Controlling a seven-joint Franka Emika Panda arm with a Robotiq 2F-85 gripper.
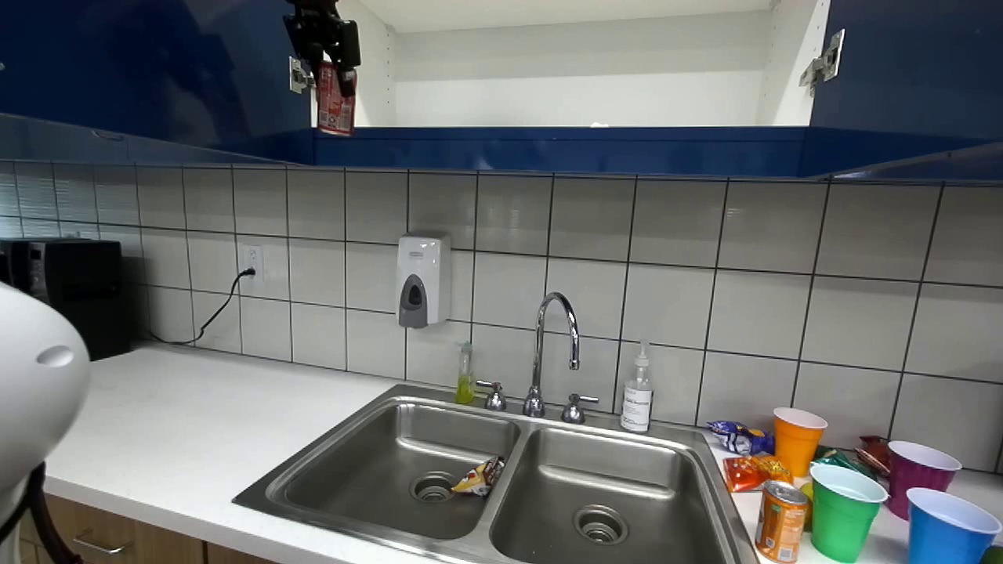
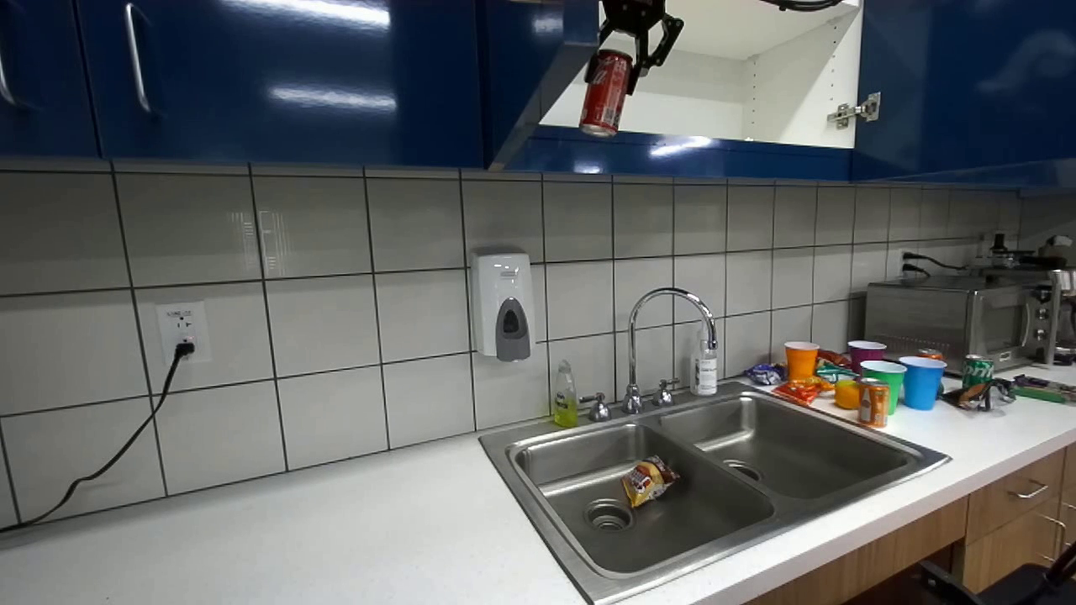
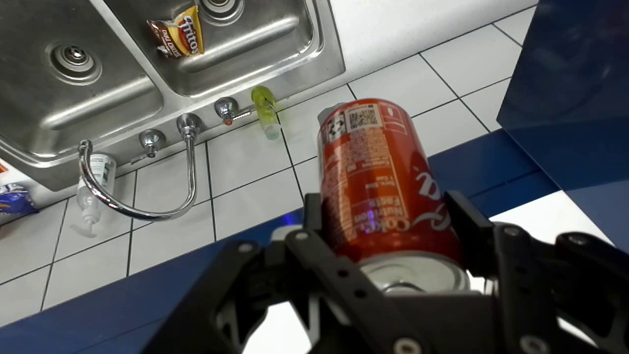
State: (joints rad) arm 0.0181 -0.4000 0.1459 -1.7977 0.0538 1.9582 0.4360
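Jaws pinch red Coke can, slightly tilted, near lower front edge of open cabinet. Squeeze snug, no denting; base clear.

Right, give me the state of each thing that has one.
Red can: held, slightly tilted
Gripper: closed around it
Cupboard: open
Chip bag: lying in the sink
Faucet: no water showing
Yellow-green bottle: upright, partly filled
Pump bottle: upright
Plug: in its outlet
Orange can: upright
Cups: four upright
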